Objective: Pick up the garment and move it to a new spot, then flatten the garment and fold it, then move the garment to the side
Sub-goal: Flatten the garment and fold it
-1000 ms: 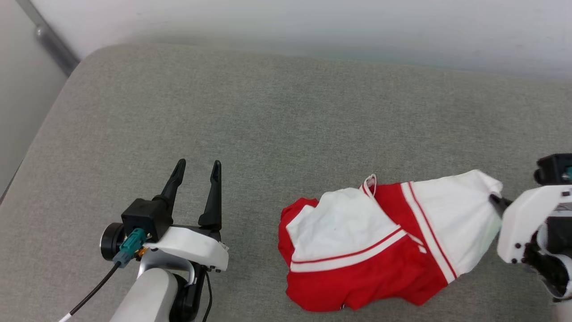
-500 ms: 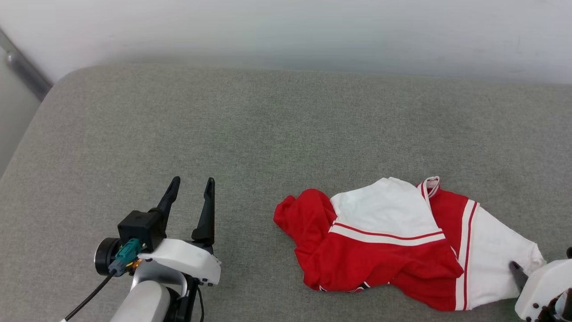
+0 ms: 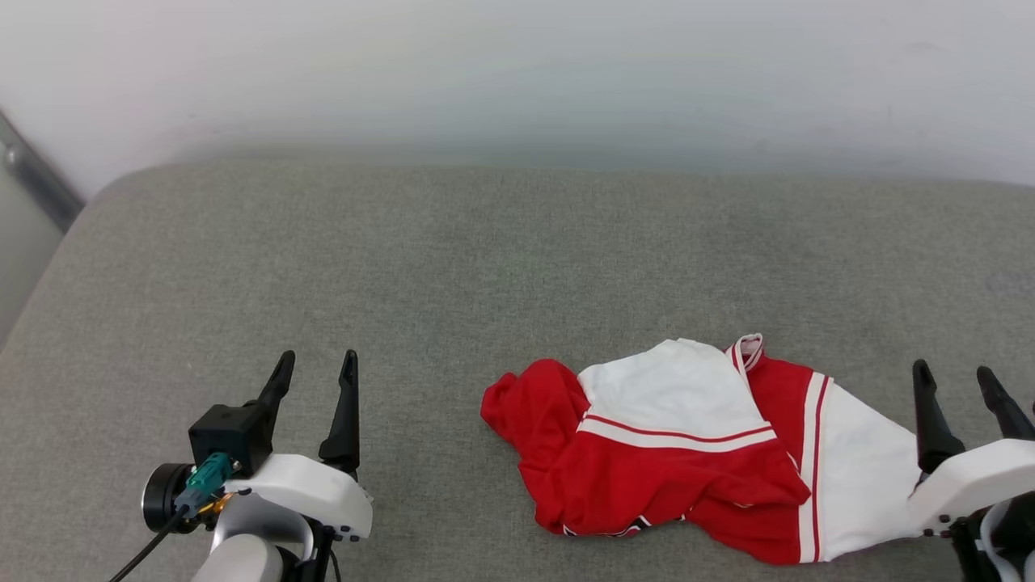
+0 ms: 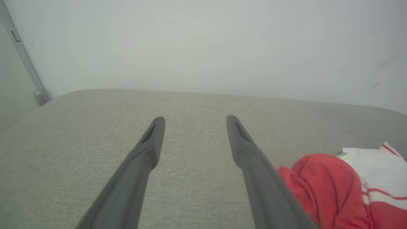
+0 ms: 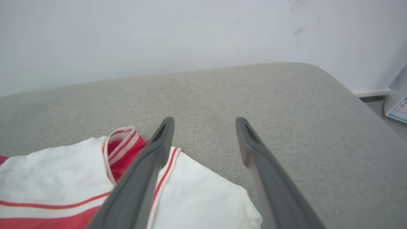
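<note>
The red and white garment lies crumpled on the grey cushion, right of centre near the front edge. Its white sleeves and striped trim show; the letters and number are hidden. My right gripper stands open just beyond the garment's right white end, holding nothing. In the right wrist view the garment lies from the left edge across to the right finger. My left gripper is open at the lower left, well clear of the cloth. The left wrist view has the garment's red bulge at the lower right.
A pale wall runs along the cushion's far edge. A grey pipe slants down at the far left. The cushion's right end curves off beside a white ledge and a paper. Bare cushion spreads behind and left of the garment.
The right gripper dragged the garment toward the front right, let go of its white end and now stands open. The head camera shifted, so the whole picture moved.
</note>
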